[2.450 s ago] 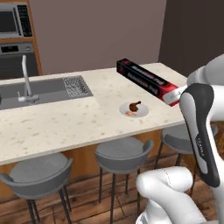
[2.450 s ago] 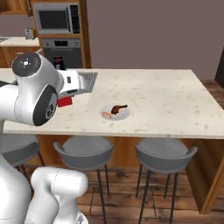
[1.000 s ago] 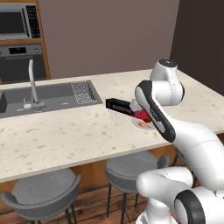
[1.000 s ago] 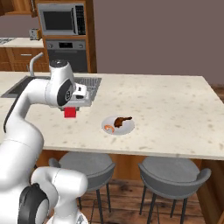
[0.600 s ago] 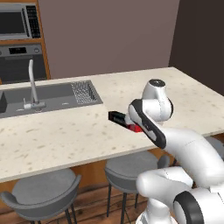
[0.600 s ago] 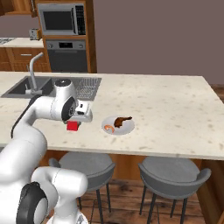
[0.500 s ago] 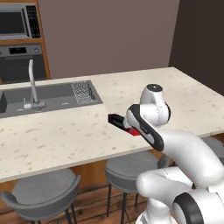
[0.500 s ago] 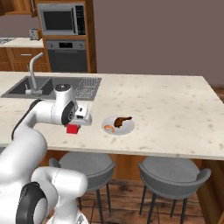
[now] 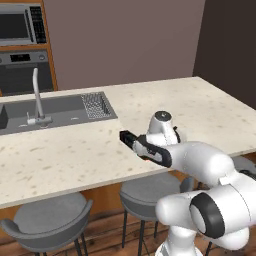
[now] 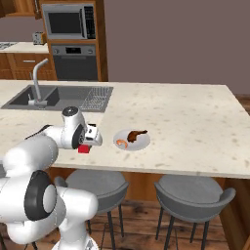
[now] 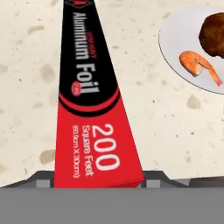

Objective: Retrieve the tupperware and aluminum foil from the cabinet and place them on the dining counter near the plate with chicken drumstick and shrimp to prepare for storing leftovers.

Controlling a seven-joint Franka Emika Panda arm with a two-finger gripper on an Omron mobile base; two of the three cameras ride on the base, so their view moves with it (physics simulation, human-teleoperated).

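The foil box [image 11: 89,100] lies flat on the worktop [image 10: 195,127], just left of the plate [image 10: 132,139] in the right base view. On the plate, the shrimp [image 10: 121,143] sits left of the drumstick [image 10: 135,134]. The sink [image 10: 58,98] is set into the worktop behind and to the left; stools [image 10: 193,193] stand before its near edge.

I am reaching low over the table [image 10: 195,127] at the left centre of the frame, my gripper [image 10: 89,141] sitting on the red end of the aluminum foil [image 10: 83,149]. Just to its right, the plate [image 10: 132,140] is carrying the chicken drumstick [image 10: 135,134] and shrimp [image 10: 121,143].
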